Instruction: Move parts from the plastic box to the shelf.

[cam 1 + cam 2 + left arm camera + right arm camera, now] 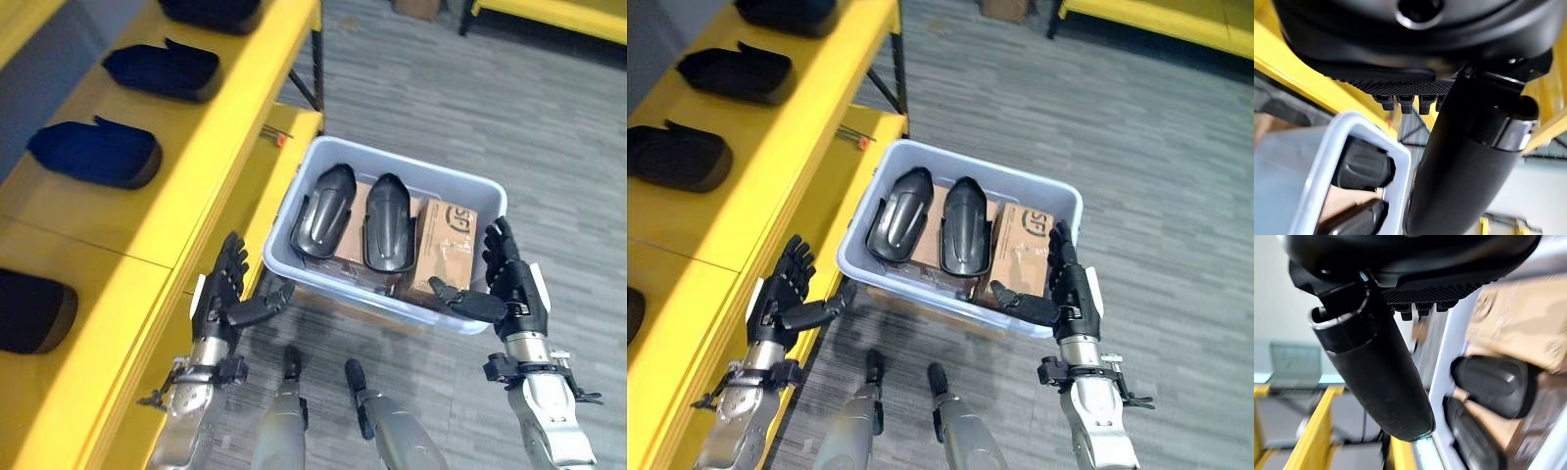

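A pale grey plastic box (392, 159) sits between my two hands. Inside it, two black moulded parts (323, 211) (387, 223) lie side by side on a brown cardboard carton (447, 245). My left hand (223, 289) is open beside the box's near left corner, with its thumb (1464, 161) stretched toward the box wall (1352, 147). At the near right corner my right hand (511, 284) is open, and its thumb (1376, 367) lies along the front wall (1442, 357). Whether either thumb touches the box is unclear. Several more black parts (98, 152) (162, 69) rest on the yellow shelf (225, 127).
The yellow shelf runs along the left, and its lower level (250, 196) reaches up to the box's left side. A small orange item (281, 139) lies on that level. Grey carpet floor (509, 108) spreads to the right. Another yellow rack (558, 12) stands far off.
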Controlling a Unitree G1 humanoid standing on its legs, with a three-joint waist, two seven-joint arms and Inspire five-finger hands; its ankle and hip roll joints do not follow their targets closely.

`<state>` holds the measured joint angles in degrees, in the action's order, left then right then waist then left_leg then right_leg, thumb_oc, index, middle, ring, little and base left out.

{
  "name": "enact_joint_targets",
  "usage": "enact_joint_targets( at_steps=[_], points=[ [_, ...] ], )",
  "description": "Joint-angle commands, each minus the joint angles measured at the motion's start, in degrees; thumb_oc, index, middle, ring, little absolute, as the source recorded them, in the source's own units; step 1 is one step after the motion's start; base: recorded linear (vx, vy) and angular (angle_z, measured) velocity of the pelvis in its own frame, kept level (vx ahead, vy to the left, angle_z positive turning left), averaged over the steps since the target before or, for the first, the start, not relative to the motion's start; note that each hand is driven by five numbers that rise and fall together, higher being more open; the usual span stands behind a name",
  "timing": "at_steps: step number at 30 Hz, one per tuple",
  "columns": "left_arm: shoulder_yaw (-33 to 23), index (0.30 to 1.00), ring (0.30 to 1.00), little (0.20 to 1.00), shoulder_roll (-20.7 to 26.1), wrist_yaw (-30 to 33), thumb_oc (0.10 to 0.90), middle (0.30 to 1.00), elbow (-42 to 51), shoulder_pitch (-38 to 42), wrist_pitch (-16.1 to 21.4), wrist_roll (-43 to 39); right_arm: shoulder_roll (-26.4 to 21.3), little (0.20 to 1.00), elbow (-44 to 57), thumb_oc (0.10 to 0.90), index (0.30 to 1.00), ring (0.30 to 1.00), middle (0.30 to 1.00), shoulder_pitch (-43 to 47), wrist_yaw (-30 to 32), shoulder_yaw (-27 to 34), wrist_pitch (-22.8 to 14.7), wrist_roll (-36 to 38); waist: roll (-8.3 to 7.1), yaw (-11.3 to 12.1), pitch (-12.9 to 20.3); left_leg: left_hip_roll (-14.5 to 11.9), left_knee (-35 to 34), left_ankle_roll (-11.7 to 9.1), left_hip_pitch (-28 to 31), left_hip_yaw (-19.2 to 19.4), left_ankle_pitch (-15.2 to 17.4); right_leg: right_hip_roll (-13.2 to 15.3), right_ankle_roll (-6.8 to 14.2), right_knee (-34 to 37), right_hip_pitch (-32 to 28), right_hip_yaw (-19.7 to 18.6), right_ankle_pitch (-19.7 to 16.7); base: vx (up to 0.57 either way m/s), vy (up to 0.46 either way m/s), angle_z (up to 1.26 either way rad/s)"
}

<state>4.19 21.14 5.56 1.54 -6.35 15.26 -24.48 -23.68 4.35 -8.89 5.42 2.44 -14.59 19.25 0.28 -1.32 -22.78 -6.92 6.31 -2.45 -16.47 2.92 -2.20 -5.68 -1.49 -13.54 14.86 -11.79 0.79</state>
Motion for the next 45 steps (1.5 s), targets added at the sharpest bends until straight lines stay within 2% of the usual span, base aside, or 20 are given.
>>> enact_joint_targets(
  at_steps=[1, 8, 14, 19, 21, 22, 24, 25, 26, 27, 29, 30, 31, 33, 34, 36, 37, 39, 40, 45],
  points=[
    [-3.0, 1.0, 1.0, 1.0, 2.4, 0.4, 0.9, 1.0, 7.9, 1.1, 7.2, -0.5, 0.0, 1.0, 6.6, 0.9, 1.0, 1.0, 1.0, 1.7, -1.0, 0.3, -5.2, 1.3, -2.98, -1.8, 7.4, -1.4, 0.9, -0.8, -0.7, -0.7, -4.1, 7.4, 5.1, 3.4, -11.5, 0.9, 8.1, 0.13, 0.255, -0.75],
    [-2.8, 1.0, 1.0, 1.0, 3.5, 1.0, 0.9, 1.0, 7.5, 1.9, 6.9, 0.0, 0.2, 1.0, 7.0, 0.9, 1.0, 1.0, 1.0, 2.2, -1.4, -0.8, -4.3, 1.8, -4.17, -2.8, 10.0, -0.7, 1.7, 0.1, -0.4, 2.9, -1.2, 10.8, 7.3, 7.5, -10.9, -0.8, 5.3, 0.06, 0.131, -0.32],
    [-2.4, 1.0, 1.0, 1.0, 3.6, 0.5, 0.9, 1.0, 7.7, 1.8, 6.5, 0.0, 0.3, 1.0, 6.9, 0.9, 1.0, 1.0, 1.0, 2.2, -1.7, -0.8, -4.1, 1.8, -4.82, -3.1, 11.4, -0.4, 2.0, 0.4, -0.1, 3.7, 0.2, 12.0, 8.3, 10.1, -11.3, -1.0, 3.9, 0.03, 0.05, -0.03],
    [-2.6, 1.0, 1.0, 1.0, 3.9, 0.1, 0.9, 1.0, 7.7, 1.8, 6.3, 0.0, 0.4, 1.0, 7.0, 0.9, 1.0, 1.0, 1.0, 3.2, -2.2, -1.9, -3.8, 2.5, -5.5, -2.7, 12.7, 0.0, 3.7, 1.2, 0.1, 4.9, 2.6, 13.8, 10.0, 11.2, -11.8, -0.8, 2.4, 0.03, 0.084, -0.03],
    [-2.6, 1.0, 1.0, 1.0, 4.1, 0.1, 0.9, 1.0, 7.9, 1.7, 6.2, -0.1, 0.6, 1.0, 7.4, 0.9, 1.0, 1.0, 1.0, 3.5, -2.4, -2.2, -3.7, 2.6, -5.72, -2.5, 12.7, 0.2, 4.0, 1.6, 0.8, 5.4, 3.4, 14.3, 10.5, 11.0, -12.1, -0.8, 2.3, 0.04, 0.106, -0.05],
    [-2.7, 1.0, 1.0, 1.0, 4.4, 0.1, 0.9, 1.0, 7.7, 1.7, 6.0, 0.1, 0.5, 1.0, 7.6, 0.9, 1.0, 1.0, 1.0, 3.9, -2.4, -2.3, -3.6, 2.1, -5.95, -2.4, 12.9, 0.8, 4.7, 2.3, 1.7, 5.6, 4.9, 14.9, 11.2, 9.8, -12.1, -0.6, 2.3, 0.03, 0.135, -0.08],
    [-2.7, 1.0, 1.0, 1.0, 4.7, 0.1, 0.9, 1.0, 7.7, 1.8, 5.9, 0.3, 0.6, 1.0, 7.4, 0.9, 1.0, 1.0, 1.0, 4.3, -2.5, -2.6, -3.4, 1.9, -6.04, -2.1, 13.0, 0.9, 4.5, 2.7, 2.0, 5.5, 5.0, 14.8, 11.5, 8.5, -11.5, -0.8, 1.9, 0.01, 0.115, -0.07],
    [-2.4, 1.0, 1.0, 1.0, 5.2, 0.0, 0.9, 1.0, 7.3, 1.9, 5.8, 0.9, 0.7, 1.0, 7.2, 0.9, 1.0, 1.0, 1.0, 4.7, -2.7, -3.1, -3.3, 1.1, -6.44, -1.9, 12.4, 1.3, 4.4, 3.5, 3.2, 5.1, 5.9, 14.6, 12.6, 4.9, -10.5, -0.8, 0.2, -0.02, 0.05, -0.1],
    [-2.5, 1.0, 1.0, 1.0, 5.2, 0.0, 0.9, 1.0, 7.3, 1.9, 5.8, 0.9, 0.7, 1.0, 7.2, 0.9, 1.0, 1.0, 1.0, 4.8, -2.7, -3.1, -3.3, 1.1, -6.41, -1.7, 12.5, 1.2, 4.1, 3.5, 3.0, 5.3, 5.5, 14.5, 12.6, 4.9, -10.1, -1.0, 0.0, -0.03, 0.082, -0.15],
    [-2.5, 1.0, 1.0, 1.0, 5.5, 0.0, 0.9, 1.0, 7.1, 2.2, 5.7, 1.1, 0.3, 1.0, 7.0, 0.9, 1.0, 1.0, 1.0, 5.6, -2.5, -3.4, -3.0, 0.0, -6.62, -1.7, 12.0, 1.7, 4.0, 4.1, 3.6, 5.2, 6.0, 14.4, 13.5, 3.0, -9.1, -0.9, -2.3, -0.05, 0.05, -0.18],
    [-2.5, 1.0, 1.0, 1.0, 6.0, 0.4, 0.9, 1.0, 7.2, 2.3, 5.9, 0.9, -0.3, 1.0, 6.8, 0.9, 1.0, 1.0, 1.0, 7.0, -2.6, -3.9, -3.1, -0.5, -6.58, -1.6, 10.8, 1.7, 3.4, 4.4, 4.3, 5.1, 6.1, 13.5, 13.7, 0.4, -6.9, -0.5, -4.0, -0.07, 0.072, -0.21],
    [-2.4, 1.0, 1.0, 1.0, 6.2, 0.6, 0.9, 1.0, 7.2, 2.6, 5.9, 0.8, -0.6, 1.0, 6.7, 0.9, 1.0, 1.0, 1.0, 7.7, -2.4, -4.2, -3.0, -1.1, -6.6, -1.2, 10.3, 1.5, 3.7, 4.4, 4.6, 5.2, 6.6, 14.3, 13.5, 0.3, -6.4, 1.5, -3.9, -0.05, 0.024, -0.21],
    [-2.4, 1.0, 1.0, 1.0, 6.5, 0.7, 0.9, 1.0, 7.2, 3.0, 5.8, 0.8, -1.3, 1.0, 6.3, 0.9, 1.0, 1.0, 1.0, 9.2, -1.7, -4.6, -2.8, -3.0, -6.78, -0.5, 10.0, 1.3, 4.2, 4.3, 4.6, 5.6, 7.4, 16.7, 13.2, 2.1, -6.4, 5.1, -4.9, -0.03, -0.024, -0.31],
    [-2.5, 1.0, 1.0, 1.0, 6.6, 0.6, 0.9, 1.0, 7.2, 3.4, 5.9, 0.2, -2.5, 1.0, 5.8, 0.9, 1.0, 1.0, 1.0, 11.8, -1.3, -5.3, -2.8, -4.2, -6.97, 0.1, 9.5, 0.4, 5.0, 3.8, 4.3, 5.9, 7.9, 18.8, 12.4, 5.8, -6.2, 8.4, -6.5, -0.02, -0.134, -0.55],
    [-2.4, 1.0, 1.0, 1.0, 6.8, 0.8, 0.9, 1.0, 7.0, 4.2, 5.8, -0.1, -3.9, 1.0, 5.3, 0.9, 1.0, 1.0, 1.0, 13.8, -0.6, -5.7, -2.1, -6.1, -7.55, 0.8, 8.5, -0.7, 6.7, 2.9, 3.8, 5.8, 8.2, 20.5, 12.2, 7.1, -6.0, 10.9, -7.5, 0.0, -0.26, -0.45],
    [-1.6, 1.0, 1.0, 1.0, 6.2, 0.4, 0.9, 1.0, 6.4, 5.1, 5.2, -0.3, -6.2, 1.0, 4.9, 0.9, 1.0, 1.0, 1.0, 15.2, 0.0, -5.3, -1.7, -8.8, -8.27, 1.1, 8.6, -1.3, 7.5, 1.3, 2.7, 4.5, 7.6, 22.2, 12.3, 9.2, -8.8, 13.4, -6.6, 0.06, -0.286, 0.11],
    [-1.5, 1.0, 1.0, 1.0, 6.4, 0.2, 0.9, 1.0, 6.3, 5.1, 5.1, -0.3, -7.5, 1.0, 4.9, 0.9, 1.0, 1.0, 1.0, 16.5, 0.2, -5.5, -1.8, -9.6, -8.32, 1.5, 8.9, -2.0, 6.8, 0.5, 2.8, 4.2, 6.5, 21.4, 12.3, 9.1, -8.7, 14.1, -5.2, 0.08, -0.241, 0.5],
    [-1.5, 1.0, 1.0, 1.0, 6.3, 0.0, 0.9, 1.0, 6.5, 5.0, 5.0, -0.7, -8.0, 1.0, 4.6, 0.9, 1.0, 1.0, 1.0, 17.4, 0.7, -5.7, -1.7, -9.9, -8.17, 1.4, 9.0, -2.5, 6.3, 0.0, 2.7, 3.9, 5.9, 21.1, 12.1, 8.8, -8.5, 15.0, -4.8, 0.03, -0.228, 0.4],
    [-1.2, 1.0, 1.0, 1.0, 6.3, -0.8, 0.9, 1.0, 7.5, 4.4, 4.3, -2.3, -10.7, 1.0, 4.5, 0.9, 1.0, 1.0, 1.0, 21.4, 1.2, -7.4, -1.2, -12.2, -7.51, 1.8, 8.4, -4.4, 4.1, -1.5, 2.5, 3.4, 3.6, 19.5, 10.9, 8.2, -8.0, 17.1, -1.4, 0.0, -0.294, 0.1],
    [-0.9, 1.0, 1.0, 1.0, 7.0, -0.8, 0.9, 1.0, 8.6, 5.0, 4.4, -3.4, -17.0, 1.0, 3.6, 0.9, 1.0, 1.0, 1.0, 30.1, 2.4, -11.0, -0.2, -17.6, -5.81, 2.3, 5.2, -6.5, 0.5, -3.5, 1.6, 2.9, -0.1, 17.8, 9.9, 4.6, -4.1, 18.7, 1.1, -0.06, -0.203, 0.04]
  ],
)
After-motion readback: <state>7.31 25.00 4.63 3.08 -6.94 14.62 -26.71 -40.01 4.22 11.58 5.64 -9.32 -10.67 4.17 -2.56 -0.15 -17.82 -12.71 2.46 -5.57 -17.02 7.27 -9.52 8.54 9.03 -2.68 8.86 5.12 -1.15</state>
